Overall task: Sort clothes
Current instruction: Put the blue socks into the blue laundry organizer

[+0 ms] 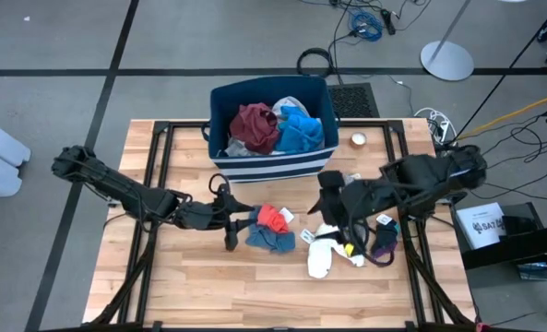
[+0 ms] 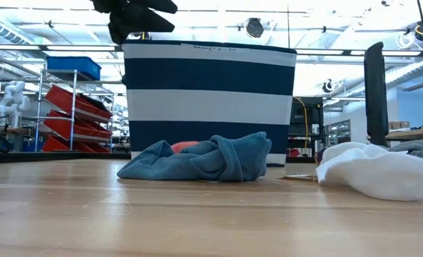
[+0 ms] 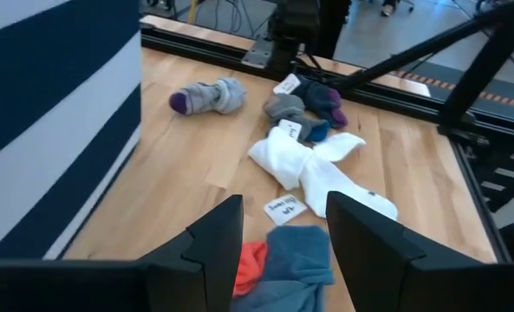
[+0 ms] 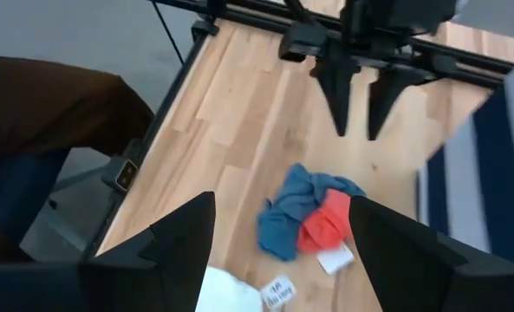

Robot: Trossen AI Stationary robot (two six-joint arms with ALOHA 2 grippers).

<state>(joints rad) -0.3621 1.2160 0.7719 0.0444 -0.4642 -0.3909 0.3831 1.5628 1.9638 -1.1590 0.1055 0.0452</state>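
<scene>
The navy, white-striped bin [image 1: 273, 129] at the table's far middle holds maroon, white and blue clothes. In front of it a red piece [image 1: 273, 219] and a blue-grey piece [image 1: 271, 241] lie bunched together on the wood. White socks [image 1: 328, 254] lie to their right, and dark and purple socks [image 1: 384, 242] farther right. My left gripper [image 1: 245, 221] hangs open just left of the red and blue-grey pieces [image 3: 296, 269], which show under its fingers. My right gripper [image 1: 327, 205] is open above the white socks and faces the blue-grey piece [image 4: 293, 208] and the red piece [image 4: 326, 221].
Black rails [image 1: 162, 138] frame the tabletop. A grey sock with a purple toe [image 3: 206, 97] lies near the bin wall [image 3: 48, 113]. Paper tags [image 3: 284, 208] lie among the clothes. A small round thing [image 1: 358, 140] sits right of the bin. Bare wood shows along the near edge [image 1: 208, 286].
</scene>
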